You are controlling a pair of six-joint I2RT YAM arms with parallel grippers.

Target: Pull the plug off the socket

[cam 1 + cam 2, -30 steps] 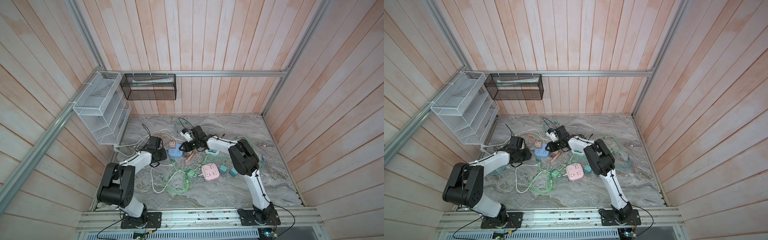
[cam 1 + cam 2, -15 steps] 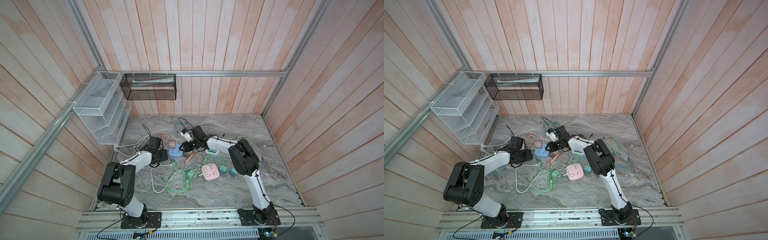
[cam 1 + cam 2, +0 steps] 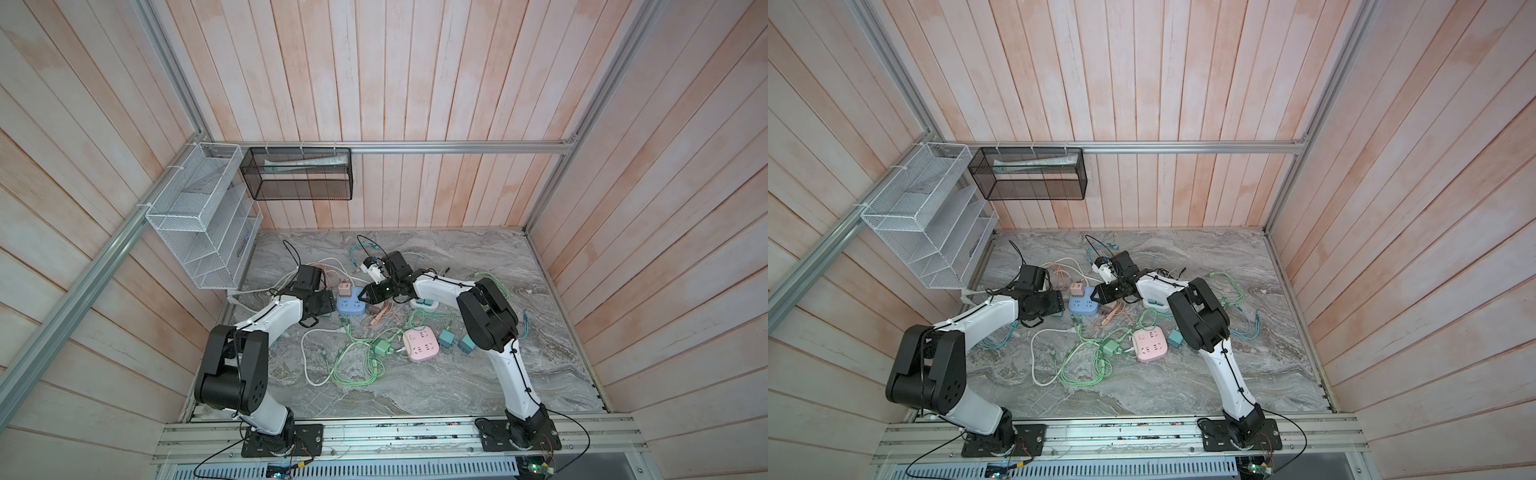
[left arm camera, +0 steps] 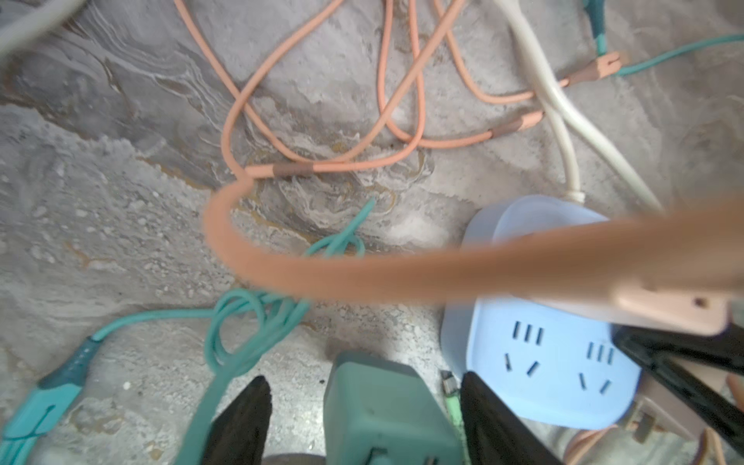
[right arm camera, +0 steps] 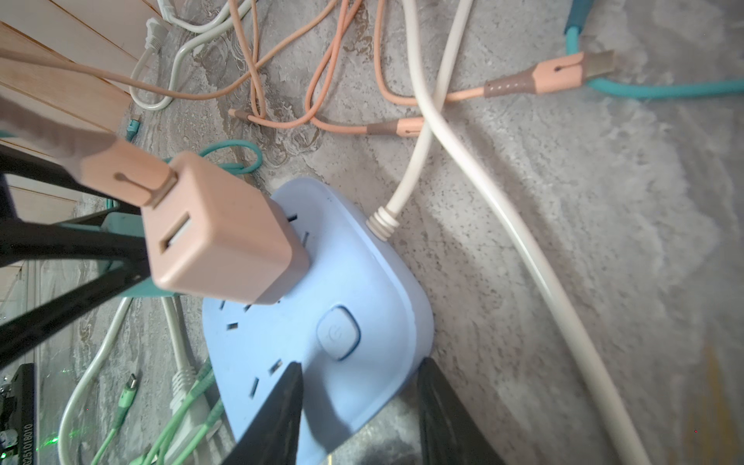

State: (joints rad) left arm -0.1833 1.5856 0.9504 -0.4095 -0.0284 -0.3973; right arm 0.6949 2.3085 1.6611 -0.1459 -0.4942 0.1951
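Both arms stretch low over the surface (image 3: 419, 395), forearms near level, and meet from opposite sides at the blue socket (image 3: 351, 306). The left tool (image 3: 331, 302) sits just beside the socket's left edge. The right tool (image 3: 365, 296) comes at its right edge. The peach plug (image 3: 344, 287) stands in the socket's far side, with a peach cable plugged into it.

Both top views are too distant to show the jaws. The left wrist view shows the left tool (image 4: 364, 376) mostly open around a teal charger (image 4: 386, 414) on the surface, with a clear gap at one finger, so it grips nothing. The right wrist view shows the right tool (image 5: 362, 362) partly open astride a corner of the socket (image 5: 362, 282), one finger over the top face, the other at the edge. Whether it clamps cannot be told. In that view the plug (image 5: 217, 237) sits flush on the socket, and the left tool's fingers (image 5: 68, 245) are close behind it.

Loose peach cables (image 4: 354, 164), a white cable (image 5: 404, 177) leaving the socket and green cables (image 5: 193, 418) tangle around it. A pink socket (image 3: 420, 344) lies nearer the arm bases. A blurred peach cable crosses the left wrist view in front of the socket.
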